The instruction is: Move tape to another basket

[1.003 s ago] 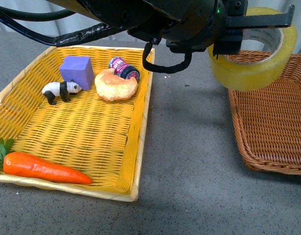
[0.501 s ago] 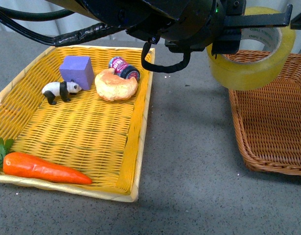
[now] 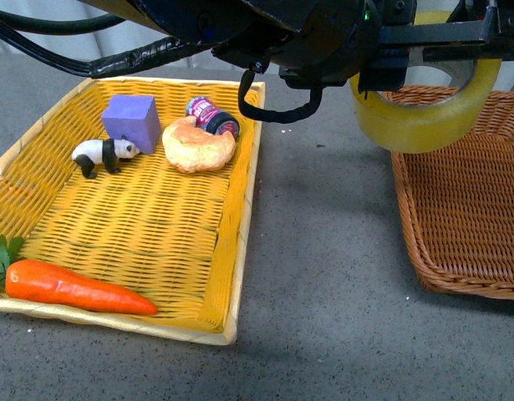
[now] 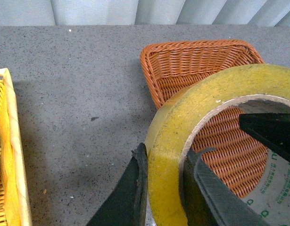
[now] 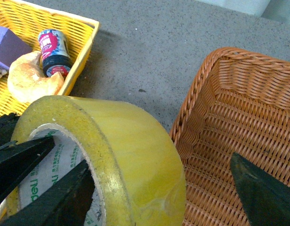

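Observation:
My left gripper is shut on the tape, a wide yellowish roll with a white printed core. It holds the roll in the air over the near left corner of the orange-brown wicker basket. In the left wrist view the jaws clamp the wall of the tape above the basket. My right gripper is open at the roll's top. In the right wrist view it straddles the wall of the tape, one finger in the core, the other over the basket.
The yellow woven tray lies at the left. It holds a purple block, a toy panda, a bread roll, a small can and a carrot. Grey tabletop separates tray and basket.
My right gripper has come into the front view at the upper right and closed in on the roll's top. The tape and left gripper have shifted slightly left.

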Robot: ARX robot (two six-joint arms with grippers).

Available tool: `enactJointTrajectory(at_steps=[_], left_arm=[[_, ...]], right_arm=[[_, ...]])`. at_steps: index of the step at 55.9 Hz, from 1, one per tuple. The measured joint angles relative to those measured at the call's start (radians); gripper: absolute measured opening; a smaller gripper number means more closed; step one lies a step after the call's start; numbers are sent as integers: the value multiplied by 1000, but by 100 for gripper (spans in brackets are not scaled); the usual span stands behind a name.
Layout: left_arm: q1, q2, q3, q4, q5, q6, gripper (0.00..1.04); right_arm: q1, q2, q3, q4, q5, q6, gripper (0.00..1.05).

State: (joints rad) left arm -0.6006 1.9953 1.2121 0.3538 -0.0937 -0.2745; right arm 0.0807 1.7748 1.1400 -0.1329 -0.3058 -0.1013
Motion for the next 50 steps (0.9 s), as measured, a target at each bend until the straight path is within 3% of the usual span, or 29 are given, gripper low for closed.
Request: enactJointTrajectory(at_steps=[12, 23, 28, 33, 40, 50], left_arm=[[-3, 0, 0, 0, 0, -3, 16], [-8, -4, 8, -3, -19, -2, 18], [-28, -13, 40, -97, -189, -72, 33], [-37, -23, 41, -105, -277, -149, 46], [-29, -26, 27, -44, -290, -243, 68], [2, -39, -13, 68, -227, -357, 96]], right_arm=[[-1, 2, 4, -5, -18, 3, 39], [3, 11, 5, -13, -4, 17, 25], [-3, 19, 10, -18, -19, 53, 22], [-4, 22, 16, -23, -12, 96, 22], [-13, 22, 37, -24, -3, 140, 21], [-24, 37, 54, -29, -13, 157, 19]])
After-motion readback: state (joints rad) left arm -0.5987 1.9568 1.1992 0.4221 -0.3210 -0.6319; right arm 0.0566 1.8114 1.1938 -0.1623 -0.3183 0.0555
